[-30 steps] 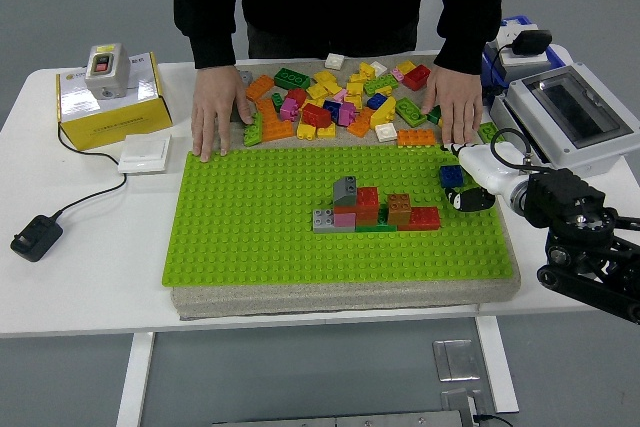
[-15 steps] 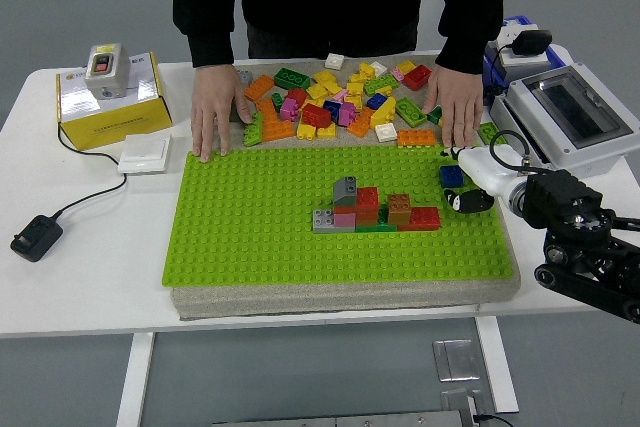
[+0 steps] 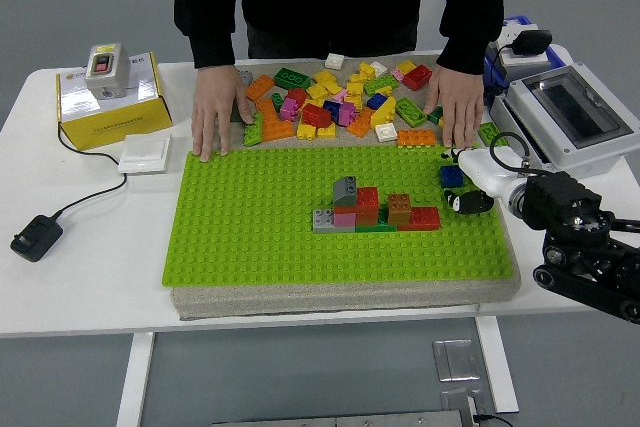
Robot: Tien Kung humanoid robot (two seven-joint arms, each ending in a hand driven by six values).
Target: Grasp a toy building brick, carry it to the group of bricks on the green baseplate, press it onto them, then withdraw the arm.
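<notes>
The right hand [image 3: 468, 185] is still open around a blue brick [image 3: 451, 176] over the green baseplate [image 3: 250, 237] at 3 o'clock of the brick group [image 3: 375, 209], and a shallow hold would risk slipping or landing off the studs.

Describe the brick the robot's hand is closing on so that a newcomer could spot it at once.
Start at the green baseplate and go to its right edge, where the right hand comes in. There its fingers stand open around a blue brick, apart from the built cluster, which has no blue piece.
</notes>
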